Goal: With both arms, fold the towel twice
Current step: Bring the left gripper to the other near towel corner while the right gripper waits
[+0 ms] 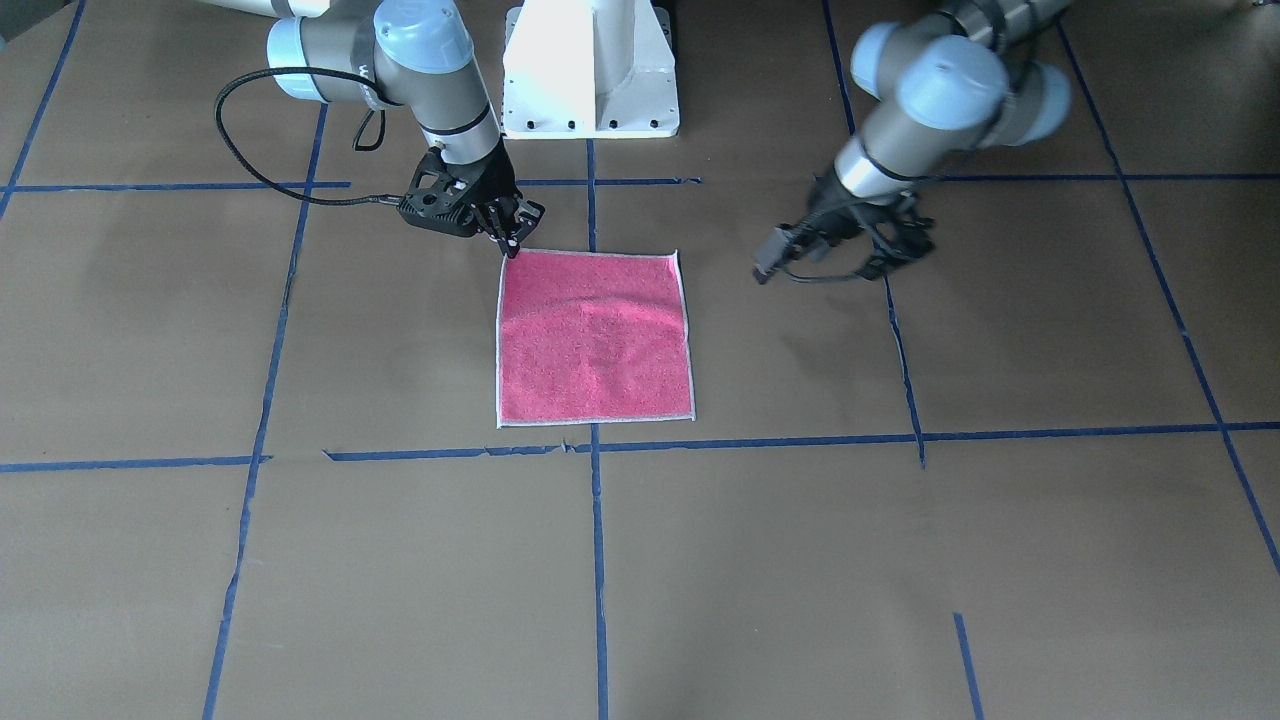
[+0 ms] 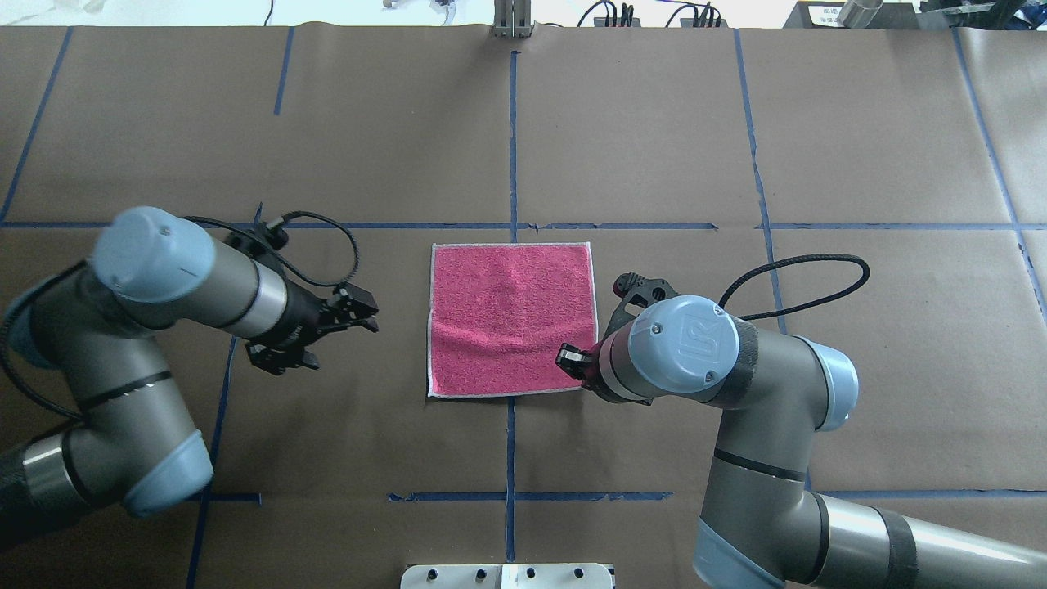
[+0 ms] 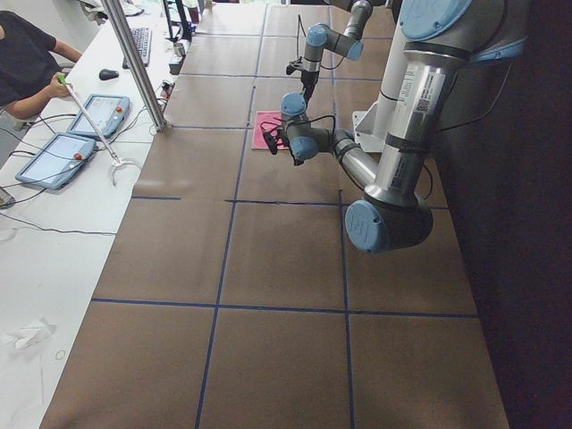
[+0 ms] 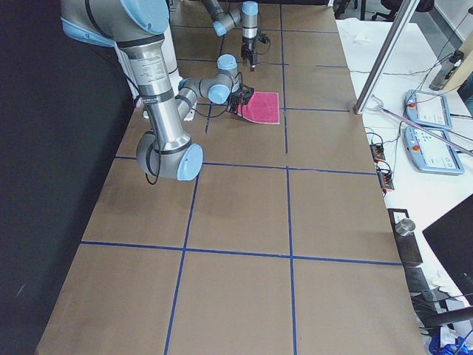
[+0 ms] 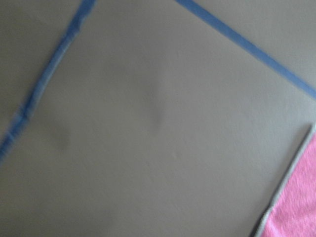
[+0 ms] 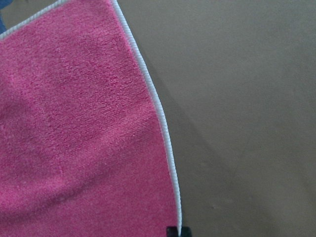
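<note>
The towel (image 1: 595,335) lies flat and pink face up in the middle of the table, as the overhead view (image 2: 511,319) also shows. My right gripper (image 1: 514,243) is down at the towel's corner nearest my base on my right side (image 2: 572,360). Its fingers are pinched together on that corner. One black fingertip (image 6: 172,231) touches the towel's white edging (image 6: 163,128). My left gripper (image 2: 366,313) is open and empty above the table, a short way left of the towel (image 5: 301,197). It also shows in the front-facing view (image 1: 900,255).
The white pedestal base (image 1: 590,70) stands at the table's robot side. Blue tape lines (image 2: 511,147) grid the brown table cover. In the exterior left view a metal pole (image 3: 134,63) stands at the table's far edge, with an operator (image 3: 27,63) and tablets beyond.
</note>
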